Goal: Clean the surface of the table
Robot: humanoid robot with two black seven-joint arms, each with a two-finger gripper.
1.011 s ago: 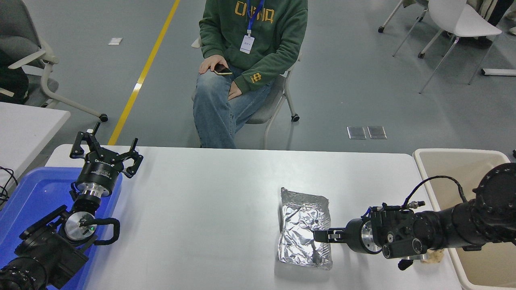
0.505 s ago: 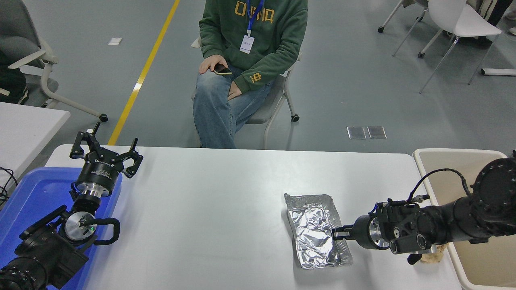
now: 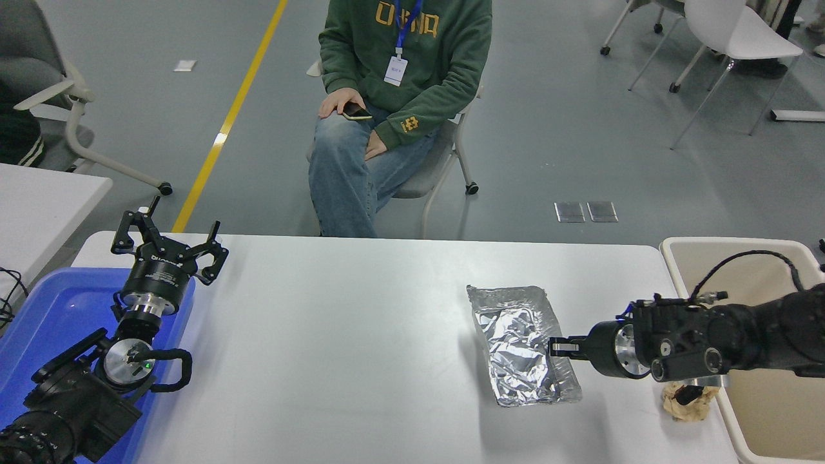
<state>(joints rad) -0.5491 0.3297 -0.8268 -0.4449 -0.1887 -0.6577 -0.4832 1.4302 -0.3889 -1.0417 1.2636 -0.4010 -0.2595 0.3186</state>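
Reaching in from the right edge, the right arm slants steeply down to its gripper low over the table surface (image 3: 361, 361), its wrist pointing toward the picture's left. The right gripper (image 3: 559, 347) has its fingers drawn close together on the right rim of a crinkled foil tray (image 3: 522, 345), so it is holding that tray at its edge.

The foil tray is held a little above the right part of the tabletop, closer to the near edge than the far one. Its long axis runs from far to near and leans a little, the far end sitting further left than the near end.

A crumpled brownish paper wad (image 3: 686, 399) lies on the table just under the right forearm, close to the beige bin (image 3: 735, 258) that stands beside the table's right end.

The left arm is parked at the lower left above a blue plastic tray (image 3: 58, 309), and the left gripper (image 3: 169, 247) points away from the camera with its fingers spread wide.

A person in a green hoodie (image 3: 406, 58) sits on a chair beyond the far edge, a phone (image 3: 356, 113) under one hand.
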